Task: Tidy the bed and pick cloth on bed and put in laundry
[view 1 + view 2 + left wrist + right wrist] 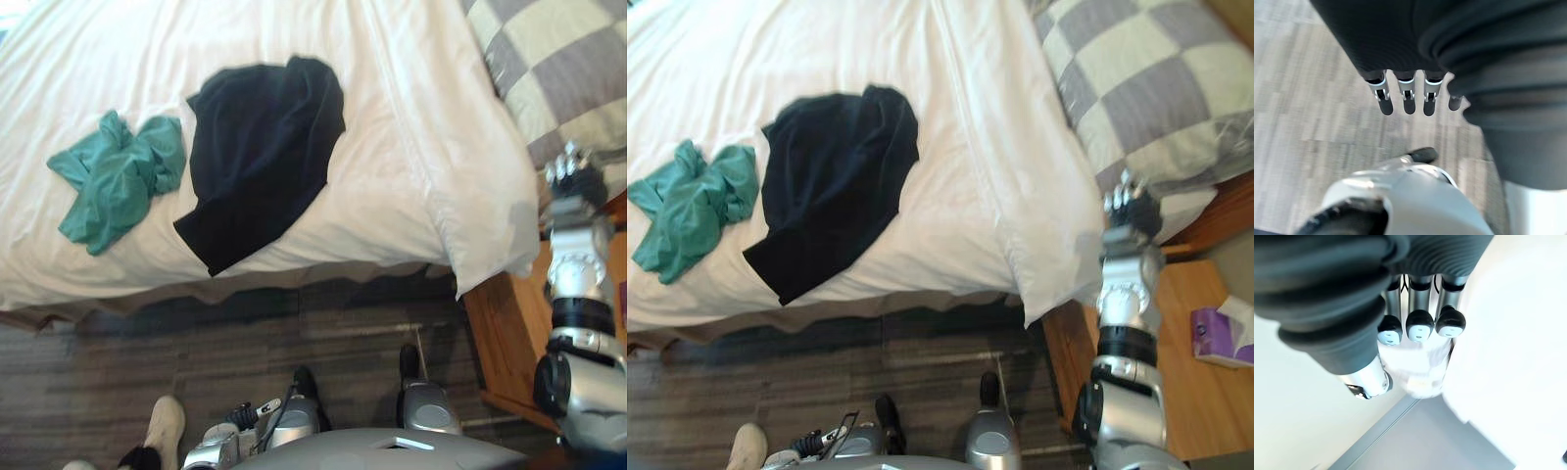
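Over the wood-look floor (1308,112), the left hand (1409,100) hangs with fingers straight, holding nothing. On the white bed (392,137), a black cloth (260,147) lies spread near the front edge, a crumpled green cloth (113,181) just beside it on the robot's left. At the bed's right corner, the right hand (1130,208) is beside the white bedding at the lower edge of the checked pillow (1146,88).

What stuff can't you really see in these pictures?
1. Right hand: its wrist view shows the white bedding close by but blurred, so whether it holds any is unclear.
2. Checkered pillow: cut off by the eye views' top right edge.
3. Green cloth: crumpled, so what garment it is stays unclear.
4. Purple box: cut by the right eye view's edge.
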`<state>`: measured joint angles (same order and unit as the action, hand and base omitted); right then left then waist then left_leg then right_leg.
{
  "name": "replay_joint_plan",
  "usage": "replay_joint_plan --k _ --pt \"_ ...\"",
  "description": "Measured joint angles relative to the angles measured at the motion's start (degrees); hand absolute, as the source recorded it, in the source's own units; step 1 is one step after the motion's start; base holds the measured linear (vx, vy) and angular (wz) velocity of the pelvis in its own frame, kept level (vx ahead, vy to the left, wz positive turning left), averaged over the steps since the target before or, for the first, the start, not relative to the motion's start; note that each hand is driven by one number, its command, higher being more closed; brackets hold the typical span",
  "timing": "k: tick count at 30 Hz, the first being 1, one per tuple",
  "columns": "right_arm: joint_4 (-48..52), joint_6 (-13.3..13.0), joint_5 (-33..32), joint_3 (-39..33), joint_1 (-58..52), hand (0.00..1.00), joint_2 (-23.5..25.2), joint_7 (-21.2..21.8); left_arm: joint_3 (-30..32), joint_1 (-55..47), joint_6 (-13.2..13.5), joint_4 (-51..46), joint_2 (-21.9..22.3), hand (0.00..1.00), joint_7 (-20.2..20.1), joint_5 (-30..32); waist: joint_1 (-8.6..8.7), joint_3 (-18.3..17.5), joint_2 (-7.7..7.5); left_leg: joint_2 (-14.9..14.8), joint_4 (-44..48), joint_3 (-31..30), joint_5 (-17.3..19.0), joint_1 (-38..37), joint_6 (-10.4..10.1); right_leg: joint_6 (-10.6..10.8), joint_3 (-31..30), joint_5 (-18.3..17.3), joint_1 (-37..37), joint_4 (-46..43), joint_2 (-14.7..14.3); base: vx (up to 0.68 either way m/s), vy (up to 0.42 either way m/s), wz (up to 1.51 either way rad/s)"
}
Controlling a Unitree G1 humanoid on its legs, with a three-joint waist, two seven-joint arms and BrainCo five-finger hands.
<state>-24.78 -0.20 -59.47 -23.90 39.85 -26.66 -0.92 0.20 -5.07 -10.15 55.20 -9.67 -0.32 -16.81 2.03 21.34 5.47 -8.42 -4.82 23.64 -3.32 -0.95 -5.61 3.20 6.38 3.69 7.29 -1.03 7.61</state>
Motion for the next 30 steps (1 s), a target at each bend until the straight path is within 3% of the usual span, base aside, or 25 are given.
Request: replay_joint_plan --k 3,7,10,15,20,24,30 --pt "1.53 -1.48 -2.97 1.22 4.72 1.0 -2.58 -3.21 -2.27 2.77 0.33 -0.49 -0.02 0.0 0.21 -0.32 -0.6 2.75 1.87 0.06 2.2 -1.54 -0.33 5.56 0.48 -0.25 0.71 -0.16 5.32 -2.58 0.75 -0.02 -0.01 0.28" --pt "1.52 -2.44 -4.79 4.64 5.48 1.0 -5.4 -7.77 -6.46 6.32 -0.09 -0.5 1.15 0.0 0.75 -2.18 -2.65 4.73 5.99 1.06 3.03 -2.76 -0.99 10.15 1.37 -0.19 0.84 -2.13 11.29 -7.74 2.37 -0.01 0.011 0.2" --pt "0.28 -3.57 -6.58 6.39 5.41 1.0 -5.79 -9.54 -8.64 7.52 -0.85 -0.48 2.02 0.0 0.92 -2.41 -3.02 5.61 8.28 2.52 2.61 -3.59 -2.04 14.01 2.33 0.33 0.78 -2.85 16.41 -10.66 3.96 -0.02 0.032 0.21" --pt "-3.65 -7.82 -9.8 6.24 6.33 1.0 -5.95 -5.51 -9.36 8.03 -0.5 0.06 1.91 0.0 1.99 -2.4 -3.04 5.53 8.4 4.35 0.9 -3.28 -3.37 16.04 3.02 0.96 0.4 -3.12 20.24 -12.92 5.82 0.02 0.047 0.12" --pt "-6.01 -9.62 -12.14 3.82 4.04 1.0 -3.17 2.33 -8.43 8.03 3.48 2.04 2.44 0.0 1.31 -2.02 -2.69 5.5 8.19 4.7 1.55 -2.2 -2.64 15.35 3.28 1.59 -0.21 -3.43 19.92 -13.42 6.73 0.04 0.012 -0.02" --pt "-7.96 -9.52 -6.94 2.3 -3.3 1.0 3.97 4.85 -6.51 7.82 4.83 3.16 2.98 0.0 0.42 0.69 -0.67 5.27 7.29 4.38 2.03 -1.8 -1.62 11.19 2.62 1.77 -0.01 -3.93 15.35 -12.44 6.22 0.09 -0.014 -0.16" --pt "-24.19 -5.65 -2.36 2.04 -27.61 1.0 17.81 3.91 -3.37 8.72 3.32 1.63 3.72 0.0 0.31 2.95 0.78 4.06 4.5 2.64 1.71 -1.94 -0.68 6.74 1.48 1.57 1.76 -3.68 8.9 -8.79 4.72 0.09 -0.023 -0.05"
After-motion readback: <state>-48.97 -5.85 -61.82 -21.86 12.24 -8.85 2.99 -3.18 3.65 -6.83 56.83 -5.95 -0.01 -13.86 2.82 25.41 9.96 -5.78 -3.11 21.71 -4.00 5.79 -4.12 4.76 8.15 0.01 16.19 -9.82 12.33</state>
